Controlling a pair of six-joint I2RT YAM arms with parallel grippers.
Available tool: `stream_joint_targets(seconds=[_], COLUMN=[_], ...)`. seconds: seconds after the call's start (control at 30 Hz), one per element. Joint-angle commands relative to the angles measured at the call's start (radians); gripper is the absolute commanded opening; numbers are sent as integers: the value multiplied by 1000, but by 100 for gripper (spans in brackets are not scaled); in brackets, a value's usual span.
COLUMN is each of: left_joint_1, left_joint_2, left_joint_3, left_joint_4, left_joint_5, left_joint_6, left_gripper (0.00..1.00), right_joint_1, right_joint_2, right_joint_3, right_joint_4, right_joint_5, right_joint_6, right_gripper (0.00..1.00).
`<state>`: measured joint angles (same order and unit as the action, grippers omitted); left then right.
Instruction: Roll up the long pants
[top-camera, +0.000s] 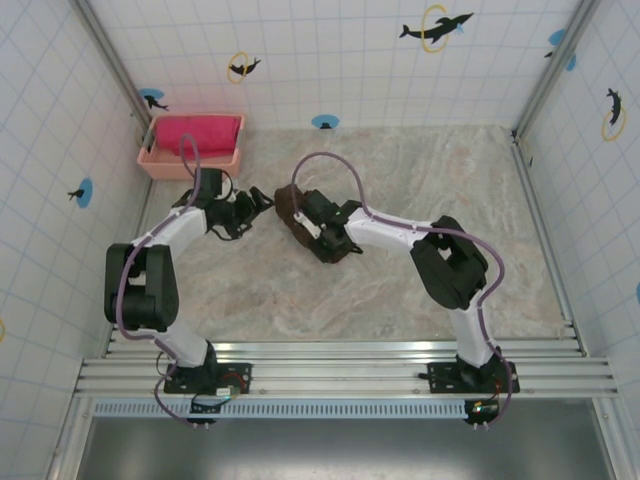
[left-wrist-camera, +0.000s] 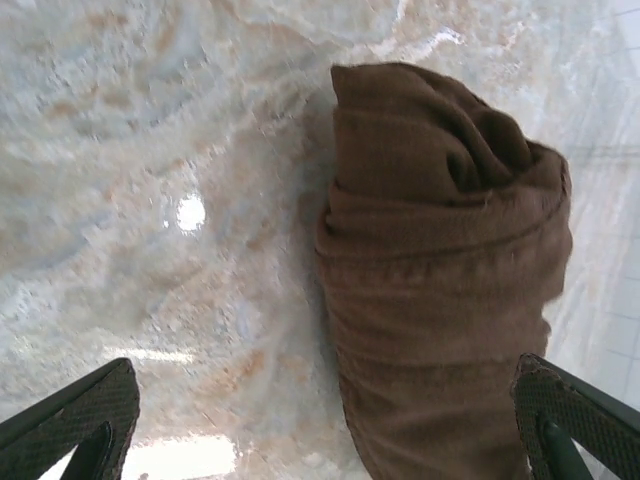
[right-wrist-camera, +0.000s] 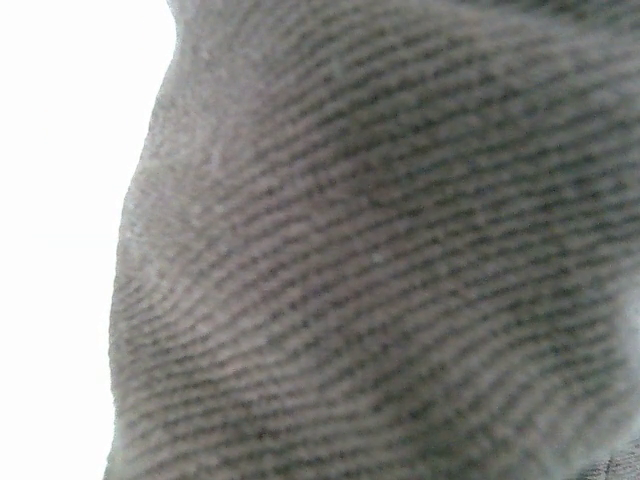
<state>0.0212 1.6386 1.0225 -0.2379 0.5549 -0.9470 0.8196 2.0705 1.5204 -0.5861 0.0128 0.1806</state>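
The long pants (top-camera: 287, 204) lie rolled into a thick dark-brown bundle in the middle of the table. My right gripper (top-camera: 306, 213) sits on top of the bundle, closed into its folds. In the right wrist view, ribbed brown fabric (right-wrist-camera: 380, 260) presses against the lens and hides the fingers. My left gripper (top-camera: 258, 205) hovers just left of the bundle with its jaws wide apart. In the left wrist view the roll (left-wrist-camera: 440, 270) lies lengthwise, its lower end reaching in between the black fingertips (left-wrist-camera: 85, 415) near the right one, untouched by the left gripper (left-wrist-camera: 325, 370).
A pink basket (top-camera: 158, 165) holding a bright pink cloth (top-camera: 197, 133) stands at the back left, close behind the left arm. Tiled walls enclose the marble table on three sides. Bare tabletop stretches to the right and front.
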Motion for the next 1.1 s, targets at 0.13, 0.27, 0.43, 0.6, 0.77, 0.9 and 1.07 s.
stream_joint_targets(seconds=[0.13,0.27,0.43,0.6,0.77,0.9,1.07], left_joint_1=[-91,-164,-182,-190,-215,-244,-274], left_joint_2=[-121,-125,-125,-98,-35,40,134], left_joint_3=[-91,-162,-235,-263,-282,-280,-274], left_joint_4=[174,233,264,349,511,614,737], left_joint_5=[66,49,12,-3,-18,-36,-73], left_joint_6=[-75,-125,-164,-206,-270,-312,-351], left_gripper=[97,97,98,97,97,97,97], right_joint_1=[-16,-31,-53,-65,-67,-68,-73], right_joint_2=[142,149,141,139,143,142,136], right_joint_3=[-52,-55,-53,-51,-51,-55,-55], right_joint_4=[-196,-195,-187,-180,-184,-196,-206], right_joint_5=[-141,-151,-169,-208,-217,-223,-238], right_joint_6=[33,33,37,37,34,27,14], right_gripper=[0,0,0,0,0,0,0])
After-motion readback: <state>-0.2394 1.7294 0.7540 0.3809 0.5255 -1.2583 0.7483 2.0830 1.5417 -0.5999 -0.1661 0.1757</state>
